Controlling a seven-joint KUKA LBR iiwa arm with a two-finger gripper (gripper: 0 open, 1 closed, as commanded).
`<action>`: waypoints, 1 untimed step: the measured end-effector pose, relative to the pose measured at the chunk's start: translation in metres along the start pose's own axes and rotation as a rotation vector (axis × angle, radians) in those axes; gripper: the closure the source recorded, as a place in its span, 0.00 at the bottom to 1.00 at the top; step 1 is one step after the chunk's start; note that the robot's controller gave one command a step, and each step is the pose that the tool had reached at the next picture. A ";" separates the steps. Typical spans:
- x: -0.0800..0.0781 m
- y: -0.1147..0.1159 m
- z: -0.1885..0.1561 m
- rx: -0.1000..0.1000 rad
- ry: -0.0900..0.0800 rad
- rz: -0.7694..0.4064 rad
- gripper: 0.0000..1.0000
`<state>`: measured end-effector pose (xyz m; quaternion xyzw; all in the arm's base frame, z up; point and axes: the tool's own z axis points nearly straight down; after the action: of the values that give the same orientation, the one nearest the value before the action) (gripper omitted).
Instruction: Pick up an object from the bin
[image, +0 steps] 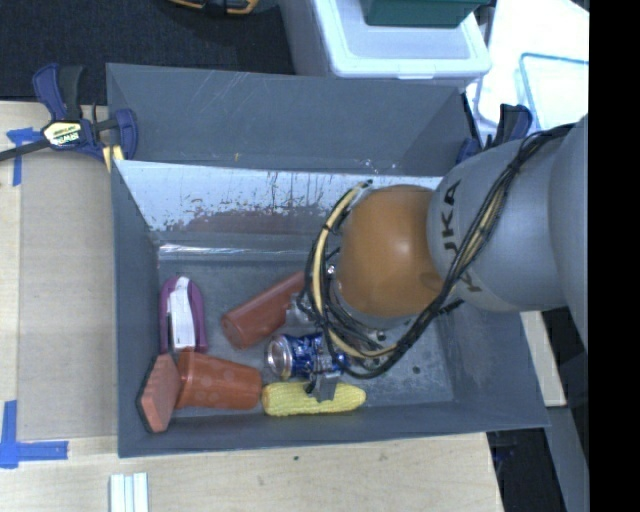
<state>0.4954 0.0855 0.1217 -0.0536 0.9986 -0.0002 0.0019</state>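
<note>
Your end effector (322, 384) is low in the front part of the bin (300, 130), below the arm's orange cover (385, 250) and its loop of cables (322, 262). Its dark tip sits right over the upper edge of a yellow corn cob (285, 402), about the cob's middle. From this angle you cannot tell how far it is open, and nothing can be seen gripped in it.

The corn cob is a short, stubby toy ear, pale yellow with a bumpy kernel surface. It lies on its side along the front wall of the bin, near the centre.

Just behind it, touching or nearly touching the tip, is a small blue and silver can (290, 355) on its side, its round end facing left. Behind the can a red-brown sausage-shaped piece (262, 311) lies at a slant.

To the left of the cob you have a red-brown cup (218, 384) on its side, with a brown wedge-like block (157, 395) against its left end. A purple and white bottle (181, 314) lies behind those two.
</note>
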 end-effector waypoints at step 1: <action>-0.011 -0.011 0.048 -0.003 -0.025 0.194 0.00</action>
<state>0.5076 0.0759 0.0738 0.0435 0.9989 0.0023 0.0143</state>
